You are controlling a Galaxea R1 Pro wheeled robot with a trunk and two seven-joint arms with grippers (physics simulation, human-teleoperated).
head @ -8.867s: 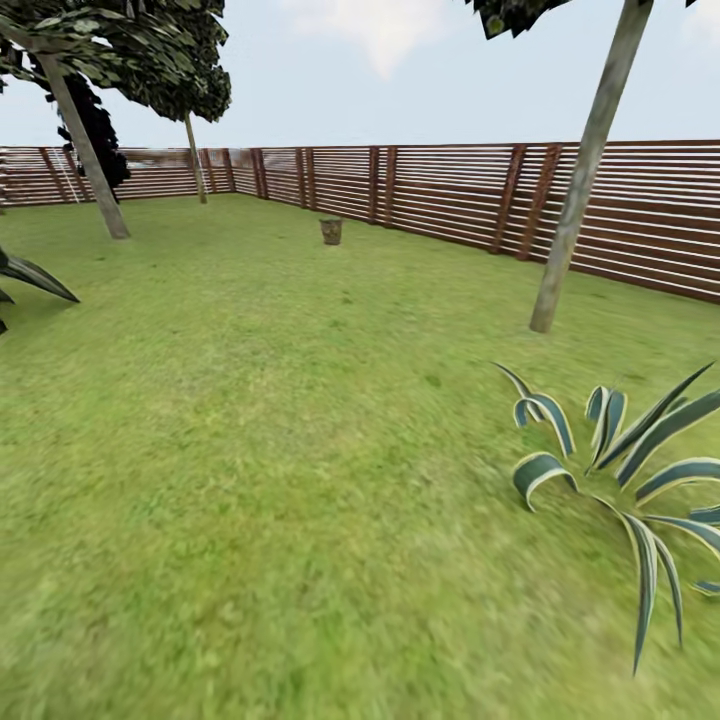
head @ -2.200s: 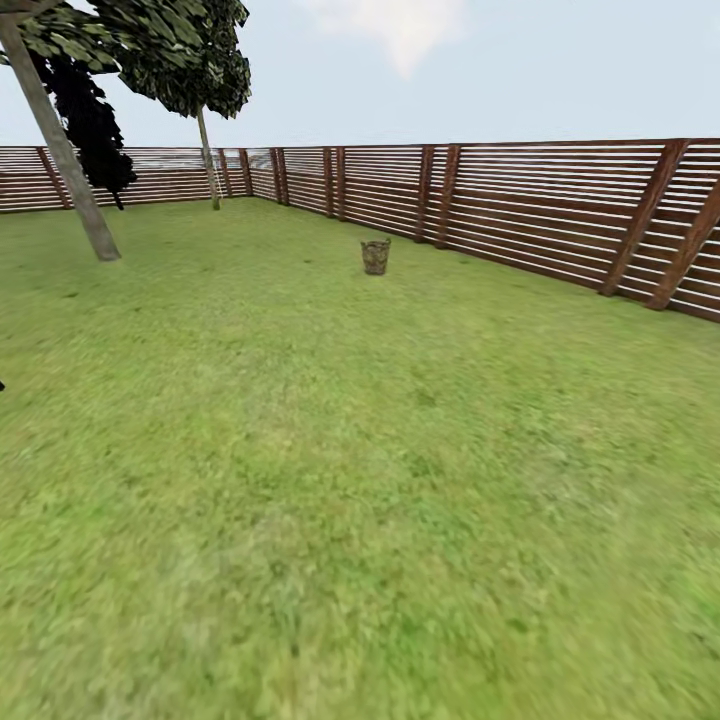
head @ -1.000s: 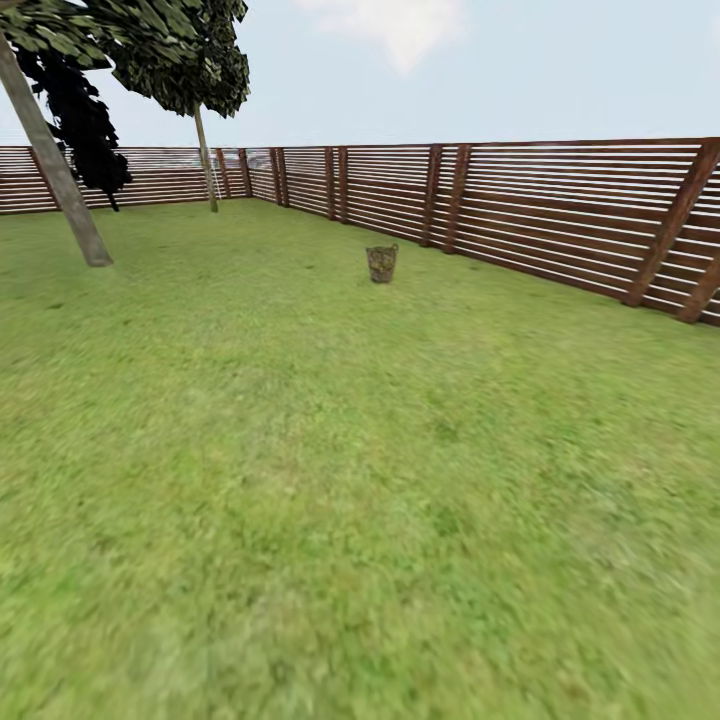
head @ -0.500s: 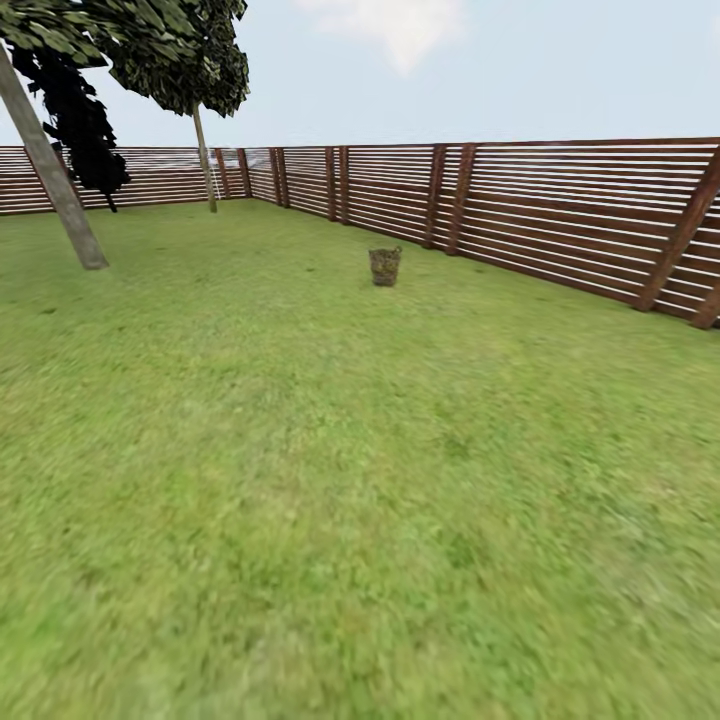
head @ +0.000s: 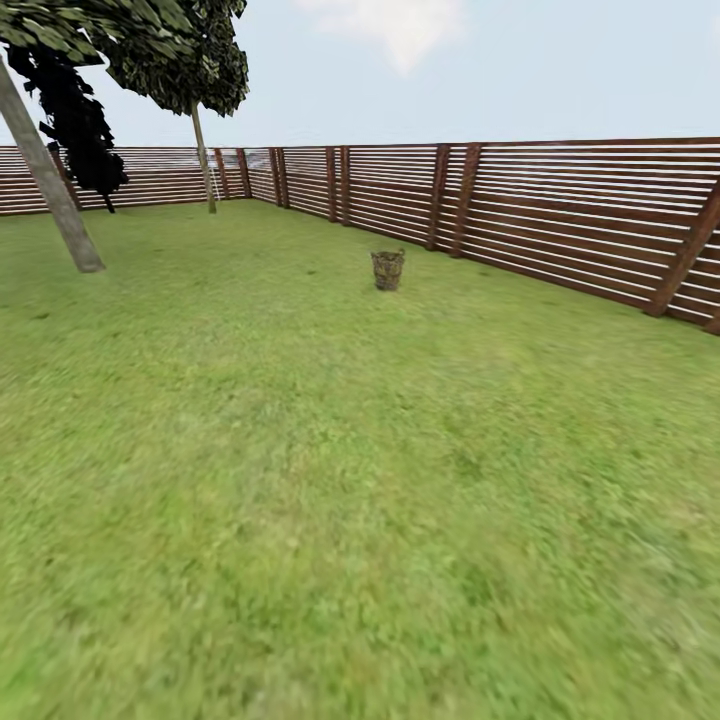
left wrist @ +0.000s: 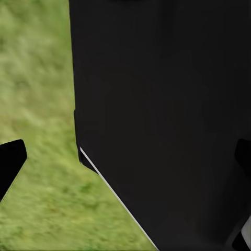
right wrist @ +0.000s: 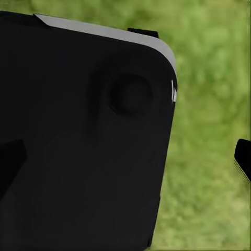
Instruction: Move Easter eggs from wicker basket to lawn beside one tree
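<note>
The wicker basket [head: 388,270] stands far ahead on the lawn [head: 330,470], small and brown, a short way in front of the fence. The Easter eggs are hidden: the basket is too far off to see inside. A tree with a leaning grey-brown trunk [head: 48,180] and dark foliage rises at the far left of the lawn. In the left wrist view my left gripper [left wrist: 125,159] is open, its dark fingertips [left wrist: 10,162] wide apart over grass and a black part of my body. The right gripper [right wrist: 125,157] is open the same way, with nothing held.
A brown slatted wooden fence [head: 560,215] runs along the back and right side of the lawn. A second, thin-trunked tree [head: 203,160] stands by the far fence corner. Open grass stretches between me and the basket.
The whole head view has moved forward over the grass. The basket now looks slightly larger and lower in the picture, and the left trunk has slid further toward the edge.
</note>
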